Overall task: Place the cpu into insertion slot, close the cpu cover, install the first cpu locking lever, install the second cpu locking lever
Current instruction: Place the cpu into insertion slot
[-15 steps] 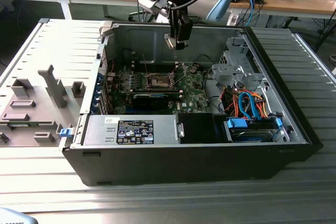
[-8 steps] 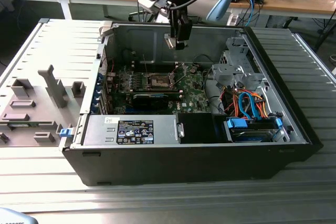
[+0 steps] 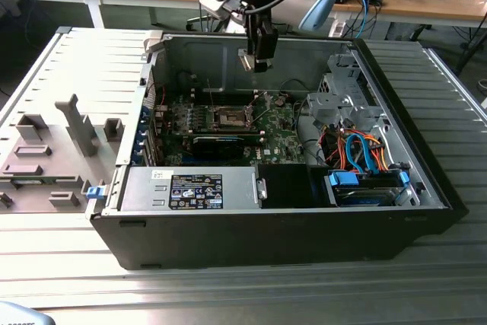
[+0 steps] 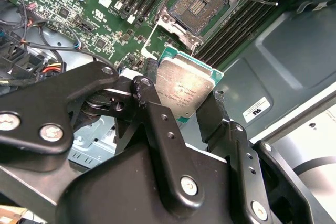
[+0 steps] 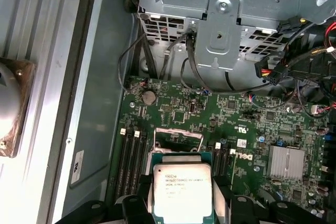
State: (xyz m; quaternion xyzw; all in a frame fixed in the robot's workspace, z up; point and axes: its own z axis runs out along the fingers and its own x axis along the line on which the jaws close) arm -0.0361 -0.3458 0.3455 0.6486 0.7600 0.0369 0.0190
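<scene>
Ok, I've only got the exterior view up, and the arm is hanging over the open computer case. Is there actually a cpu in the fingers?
Observer: Yes. In both wrist views the cpu is clamped between the black fingers, with its pale metal face toward the cameras.
Operator: And the socket, is anything already sitting in it?
Observer: No. In the second wrist view the insertion slot shows its dark centre bare inside the silver rim, with no chip in it.
</scene>
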